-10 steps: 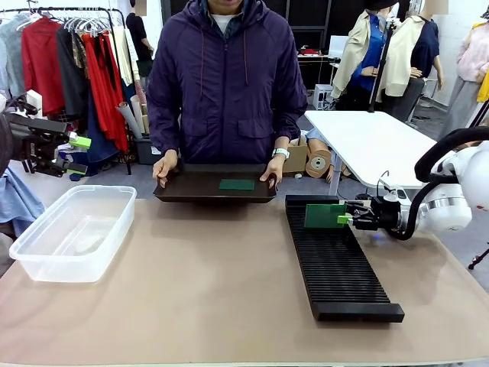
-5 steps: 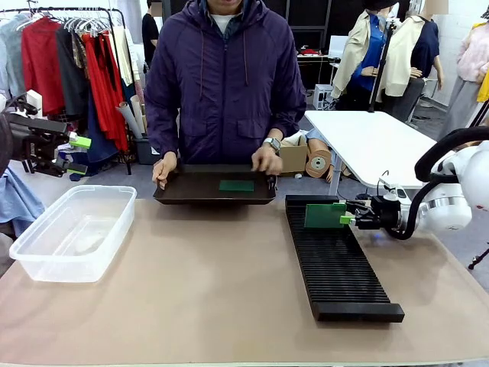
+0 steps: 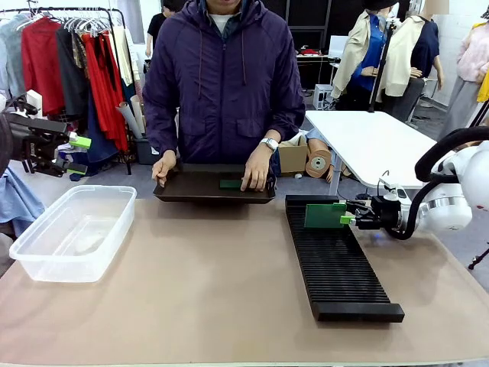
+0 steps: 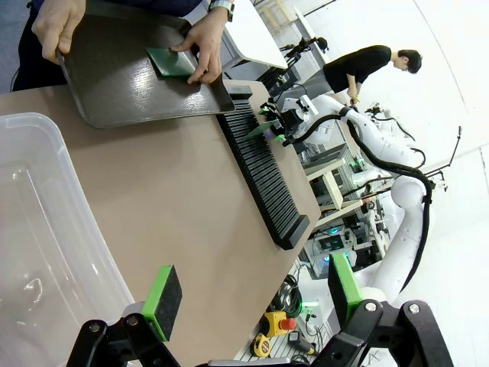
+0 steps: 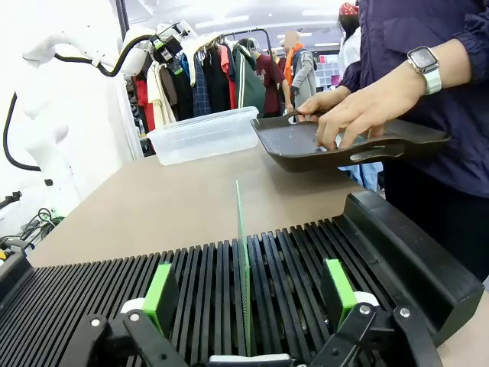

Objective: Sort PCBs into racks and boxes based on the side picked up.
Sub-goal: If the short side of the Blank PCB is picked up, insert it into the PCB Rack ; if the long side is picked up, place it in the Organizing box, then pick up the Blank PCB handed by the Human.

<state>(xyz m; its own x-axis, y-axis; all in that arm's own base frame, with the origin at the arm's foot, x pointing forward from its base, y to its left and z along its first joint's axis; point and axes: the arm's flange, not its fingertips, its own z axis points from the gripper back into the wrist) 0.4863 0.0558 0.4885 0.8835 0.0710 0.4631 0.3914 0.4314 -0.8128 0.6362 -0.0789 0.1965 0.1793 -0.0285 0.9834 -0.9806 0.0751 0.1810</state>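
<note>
On the tan surface [image 3: 214,306], a PCB [image 3: 325,215] stands upright in a far slot of the rack [image 3: 340,275], held by the slot alone. The right fingers [image 5: 340,290] flank it, spread wide. The left fingers [image 4: 162,302] hang open near the tub [image 3: 69,264], likely ready for box-side boards.

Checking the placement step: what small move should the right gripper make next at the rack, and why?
Probably draw the right gripper straight back, away from the rack. Its jaws are open and stand clear of the PCB on both sides, and the PCB stands upright in a slot by itself.
</note>
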